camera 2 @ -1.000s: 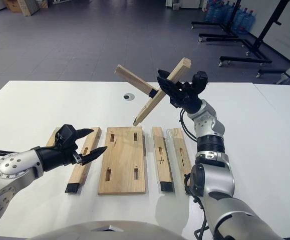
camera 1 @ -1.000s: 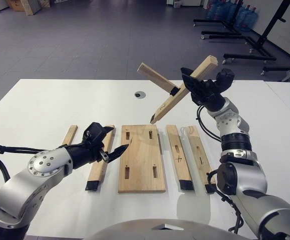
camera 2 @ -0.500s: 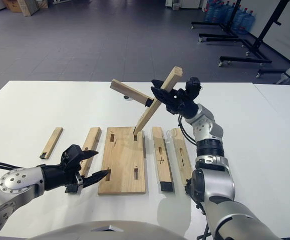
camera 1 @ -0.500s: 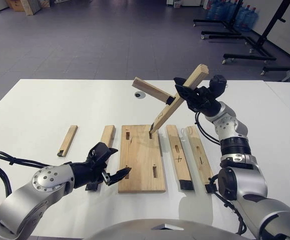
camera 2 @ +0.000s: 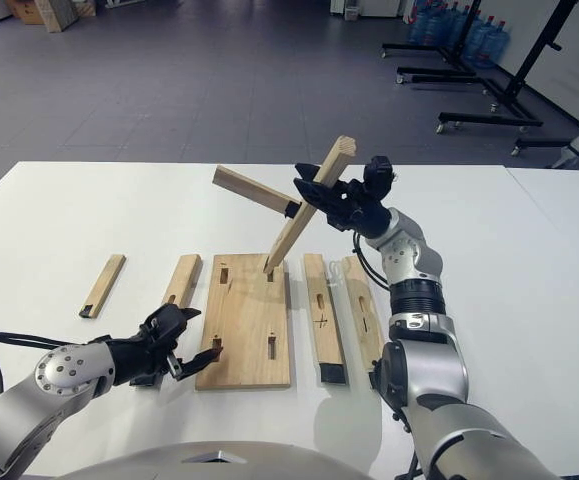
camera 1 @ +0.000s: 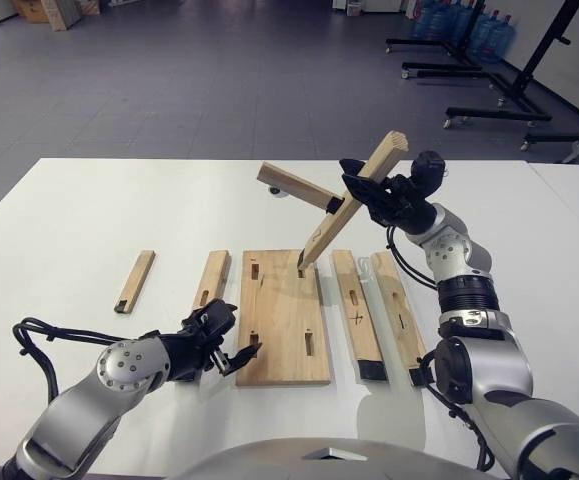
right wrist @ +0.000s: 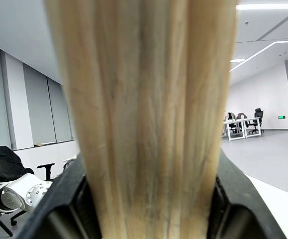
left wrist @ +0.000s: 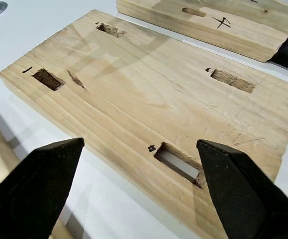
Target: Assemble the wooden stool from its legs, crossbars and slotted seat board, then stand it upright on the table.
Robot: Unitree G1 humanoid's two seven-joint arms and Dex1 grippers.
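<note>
Too small to tell whether tip of held leg (camera 1: 329, 229) sits inside seat board (camera 1: 281, 330) slot, frame centre. Lower left, hidden behind left gripper (camera 1: 237, 340): end of lying leg (camera 1: 212, 278).

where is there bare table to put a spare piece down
Widest patch: the white table left of the short wooden crossbar. Also the strip behind the slotted wooden seat board. Crowded: the lying wooden legs flanking the board, the open left hand at its near-left corner, the right hand gripping a tilted wooden leg over its far end.
</note>
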